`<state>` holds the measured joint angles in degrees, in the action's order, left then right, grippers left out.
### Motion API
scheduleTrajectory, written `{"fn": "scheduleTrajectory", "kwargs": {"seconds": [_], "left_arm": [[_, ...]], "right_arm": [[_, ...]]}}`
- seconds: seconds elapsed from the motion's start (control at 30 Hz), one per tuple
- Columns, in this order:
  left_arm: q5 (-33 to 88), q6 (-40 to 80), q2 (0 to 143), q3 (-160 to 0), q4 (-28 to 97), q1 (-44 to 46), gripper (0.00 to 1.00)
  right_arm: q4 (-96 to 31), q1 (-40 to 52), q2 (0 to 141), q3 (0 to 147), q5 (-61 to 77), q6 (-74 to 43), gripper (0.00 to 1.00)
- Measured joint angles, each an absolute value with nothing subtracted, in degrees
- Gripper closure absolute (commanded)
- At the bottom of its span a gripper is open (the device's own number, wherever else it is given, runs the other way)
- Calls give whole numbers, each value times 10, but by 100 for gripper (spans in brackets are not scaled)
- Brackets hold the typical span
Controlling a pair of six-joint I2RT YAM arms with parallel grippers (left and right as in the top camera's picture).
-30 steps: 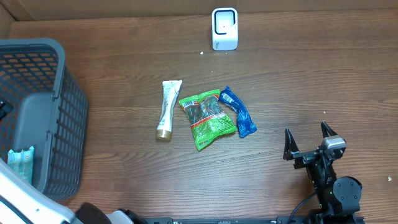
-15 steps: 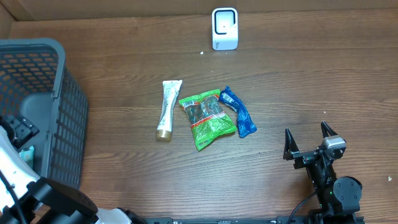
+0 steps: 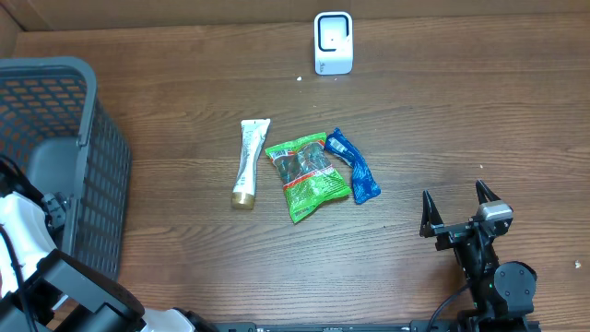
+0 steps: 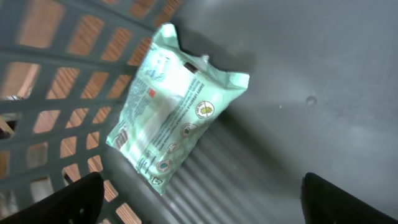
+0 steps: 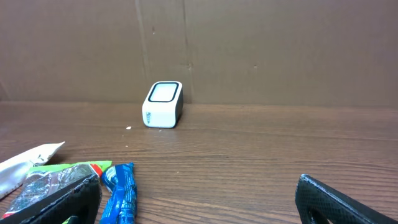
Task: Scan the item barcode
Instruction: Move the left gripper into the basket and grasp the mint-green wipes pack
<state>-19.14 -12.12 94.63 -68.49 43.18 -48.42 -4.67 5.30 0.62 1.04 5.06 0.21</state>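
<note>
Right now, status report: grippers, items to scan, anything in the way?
Left gripper open above pale green packet in basket. Right gripper open, empty. Tube, green bag, blue packet mid-table; nothing between them and scanner.

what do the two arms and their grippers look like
The right arm is black with round joints, a grey block at the wrist and a thin cable. The right gripper has two pointed black fingers. The left arm is white with black joints; the left gripper is black.
</note>
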Motion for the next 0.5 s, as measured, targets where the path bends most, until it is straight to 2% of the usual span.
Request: {"fn": "scheduleTrajectory", "kwargs": {"seconds": [0.5], "left_arm": [[-193, -211, 1016, -641, 327, -489, 9]], "right_arm": [[-46, 53, 6, 10, 51, 2, 0]]}}
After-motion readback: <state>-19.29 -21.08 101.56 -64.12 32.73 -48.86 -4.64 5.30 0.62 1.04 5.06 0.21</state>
